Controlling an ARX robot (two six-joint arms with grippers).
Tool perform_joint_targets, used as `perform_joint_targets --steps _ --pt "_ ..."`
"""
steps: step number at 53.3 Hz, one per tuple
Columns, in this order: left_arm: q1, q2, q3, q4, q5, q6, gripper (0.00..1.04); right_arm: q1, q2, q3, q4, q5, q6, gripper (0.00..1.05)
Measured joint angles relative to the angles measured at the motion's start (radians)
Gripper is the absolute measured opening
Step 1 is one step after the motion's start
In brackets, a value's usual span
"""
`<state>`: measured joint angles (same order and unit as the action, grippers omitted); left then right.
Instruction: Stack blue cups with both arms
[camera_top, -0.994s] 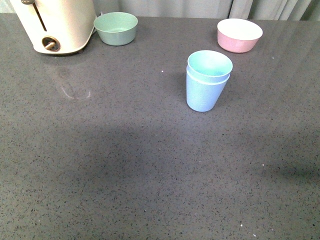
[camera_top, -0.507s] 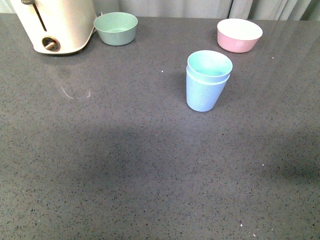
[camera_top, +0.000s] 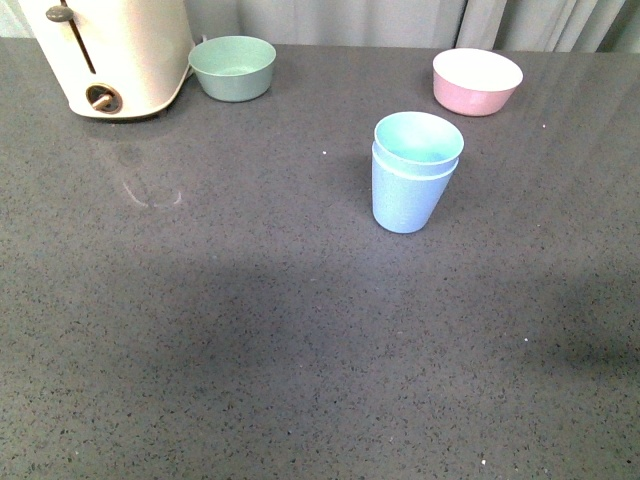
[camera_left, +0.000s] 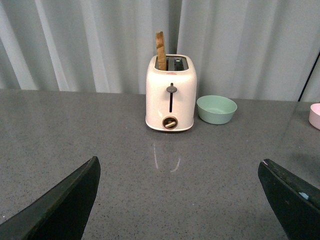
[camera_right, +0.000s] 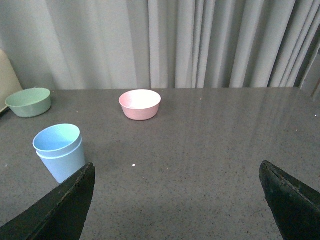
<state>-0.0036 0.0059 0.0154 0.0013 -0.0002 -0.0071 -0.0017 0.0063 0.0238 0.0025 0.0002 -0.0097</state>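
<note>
Blue cups: the blue cups (camera_top: 415, 172) stand nested, one inside the other, upright just right of centre in the front view; the right wrist view catches the pair (camera_right: 59, 150) at lower left.
Surface: a dark speckled grey surface (camera_top: 250, 340) carries everything.
Left arm: the left gripper (camera_left: 185, 200) has its fingers (camera_left: 65, 205) spread wide at the bottom corners of its wrist view, holding nothing.
Right arm: the right gripper (camera_right: 177, 205) has its fingers (camera_right: 292, 202) equally wide apart and empty, well clear of the cups.
Bystanders: a green bowl (camera_top: 233, 67) and cream toaster (camera_top: 110, 50) sit at upper left of the front view, a pink bowl (camera_top: 477, 80) at upper right.
Progress: the stacking looks complete; apparently nothing is left to do except park the arms.
</note>
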Motion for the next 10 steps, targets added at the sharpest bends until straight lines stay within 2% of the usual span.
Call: perform_joint_targets --steps 10 --pt "0.0 0.0 0.0 0.0 0.0 0.0 0.96 0.0 0.0 0.0 0.0 0.0 0.0 0.96"
